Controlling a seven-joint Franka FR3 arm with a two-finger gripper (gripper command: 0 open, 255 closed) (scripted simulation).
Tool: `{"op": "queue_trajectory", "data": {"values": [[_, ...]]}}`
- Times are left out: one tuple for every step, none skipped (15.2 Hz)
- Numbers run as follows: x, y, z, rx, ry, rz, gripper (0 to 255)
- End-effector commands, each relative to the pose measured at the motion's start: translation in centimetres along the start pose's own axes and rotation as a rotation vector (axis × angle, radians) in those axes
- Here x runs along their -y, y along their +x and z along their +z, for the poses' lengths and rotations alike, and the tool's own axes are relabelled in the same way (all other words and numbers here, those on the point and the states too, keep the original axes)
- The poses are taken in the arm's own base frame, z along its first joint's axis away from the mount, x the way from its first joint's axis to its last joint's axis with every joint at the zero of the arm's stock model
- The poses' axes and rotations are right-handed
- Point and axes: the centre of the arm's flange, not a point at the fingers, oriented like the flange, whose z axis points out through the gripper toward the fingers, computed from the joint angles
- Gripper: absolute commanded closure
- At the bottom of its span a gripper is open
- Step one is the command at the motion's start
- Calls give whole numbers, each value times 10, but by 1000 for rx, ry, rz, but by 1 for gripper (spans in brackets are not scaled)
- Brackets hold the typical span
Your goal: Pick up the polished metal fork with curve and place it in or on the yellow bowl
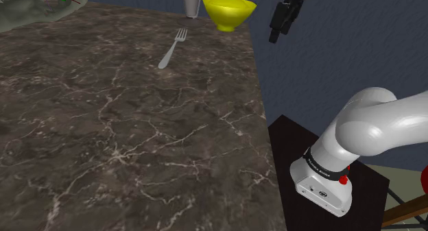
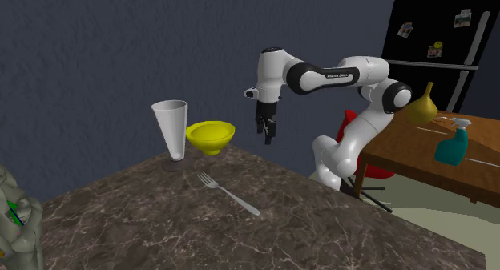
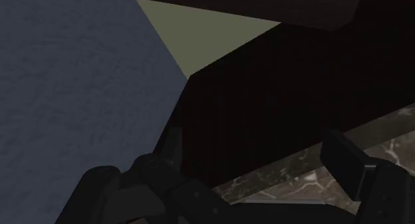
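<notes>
Lying on dark marbled countertop [image 1: 137,140], upper centre of shoulder view: silver curved metal fork [image 1: 171,50]. Black two-finger gripper [image 1: 278,33]: upper right, off the counter edge, fingers [image 3: 346,161] apart, empty; fork well lower-left.

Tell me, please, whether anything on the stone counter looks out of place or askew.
Nothing stands out. The fork lies flat on the counter, the yellow bowl and the tall cup stand upright near its corner, and the open gripper hangs beside the bowl.
</notes>
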Motion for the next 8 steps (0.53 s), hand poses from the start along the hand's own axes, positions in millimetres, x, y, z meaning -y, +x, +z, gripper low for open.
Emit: {"op": "queue_trajectory", "data": {"values": [[0,0,0,0,0,0,0],[12,5,-1,0,0,42,0],[24,10,-1,0,1,85,0],[36,16,-2,0,1,127,0],[48,22,-2,0,1,170,0],[59,29,-3,0,2,212,0],[70,36,-3,0,2,255,0],[81,43,-4,0,3,297,0]]}}
